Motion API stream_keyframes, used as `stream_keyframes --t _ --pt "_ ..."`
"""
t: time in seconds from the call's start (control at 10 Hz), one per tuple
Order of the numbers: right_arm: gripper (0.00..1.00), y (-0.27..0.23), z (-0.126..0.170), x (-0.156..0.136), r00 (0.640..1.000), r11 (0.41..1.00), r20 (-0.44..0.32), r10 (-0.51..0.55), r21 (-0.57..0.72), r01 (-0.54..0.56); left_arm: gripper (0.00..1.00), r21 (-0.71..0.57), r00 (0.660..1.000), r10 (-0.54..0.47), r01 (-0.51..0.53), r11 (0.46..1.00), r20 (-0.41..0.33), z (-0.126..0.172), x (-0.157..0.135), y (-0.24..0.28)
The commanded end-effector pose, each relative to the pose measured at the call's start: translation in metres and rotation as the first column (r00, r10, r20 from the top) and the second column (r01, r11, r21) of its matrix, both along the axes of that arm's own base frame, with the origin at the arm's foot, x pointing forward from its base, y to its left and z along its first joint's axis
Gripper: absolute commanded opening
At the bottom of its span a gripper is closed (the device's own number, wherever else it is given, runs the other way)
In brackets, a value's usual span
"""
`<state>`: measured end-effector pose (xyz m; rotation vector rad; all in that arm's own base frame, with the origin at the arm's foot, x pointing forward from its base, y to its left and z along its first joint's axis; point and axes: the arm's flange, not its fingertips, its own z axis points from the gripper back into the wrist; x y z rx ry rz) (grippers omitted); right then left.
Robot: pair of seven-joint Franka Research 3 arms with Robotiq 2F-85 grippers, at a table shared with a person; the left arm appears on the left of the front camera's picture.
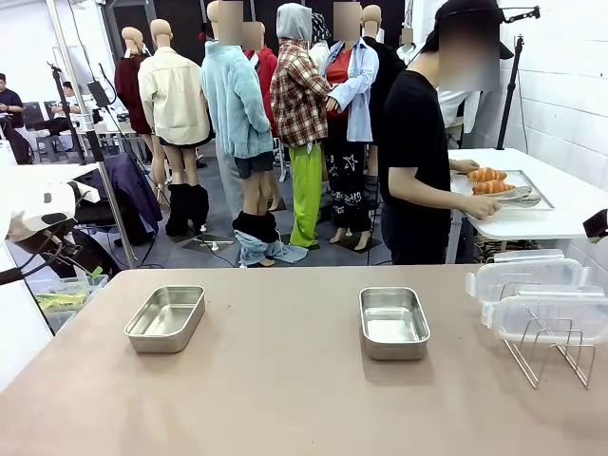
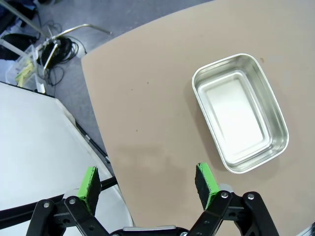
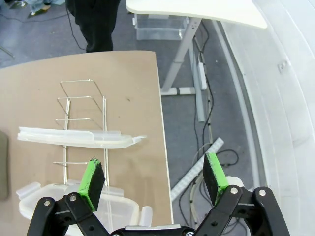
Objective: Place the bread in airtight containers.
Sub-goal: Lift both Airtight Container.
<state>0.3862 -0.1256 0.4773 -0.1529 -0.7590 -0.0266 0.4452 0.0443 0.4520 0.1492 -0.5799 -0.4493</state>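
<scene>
Two empty airtight containers stand on the brown table, one at the left (image 1: pixel 165 318) and one near the middle (image 1: pixel 393 323). Their clear lids (image 1: pixel 532 294) rest on a wire rack at the right. The bread (image 1: pixel 487 180) lies on a steel tray (image 1: pixel 528 198) on a white table behind, where a person's hand (image 1: pixel 481 205) holds tongs. My left gripper (image 2: pixel 147 182) hangs open above the table's left edge, with the left container (image 2: pixel 239 113) ahead of it to the right. My right gripper (image 3: pixel 153 176) is open over the table's right edge, just beside the lids (image 3: pixel 78 137).
The wire rack (image 3: pixel 81 105) stands near the table's right edge (image 3: pixel 162 128), with floor and cables beyond. A white side table (image 2: pixel 34 142) sits next to the left edge. The person (image 1: pixel 415 152) stands past the far side, turned toward the white table.
</scene>
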Motion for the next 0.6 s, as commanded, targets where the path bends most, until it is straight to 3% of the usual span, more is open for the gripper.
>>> stream_keyframes --t 0.0,0.5 --pt "1.0 -0.0001 0.0 -0.0003 1.0 1.0 -0.004 0.008 -0.008 -0.008 1.0 -0.004 1.0 0.008 -0.008 1.0 -0.002 0.0018 -0.0024 0.0015" --pt "1.0 -0.0001 0.0 -0.0003 1.0 1.0 -0.004 0.008 -0.008 -0.008 1.0 -0.004 1.0 0.008 -0.008 1.0 -0.002 0.0018 -0.0024 0.0015"
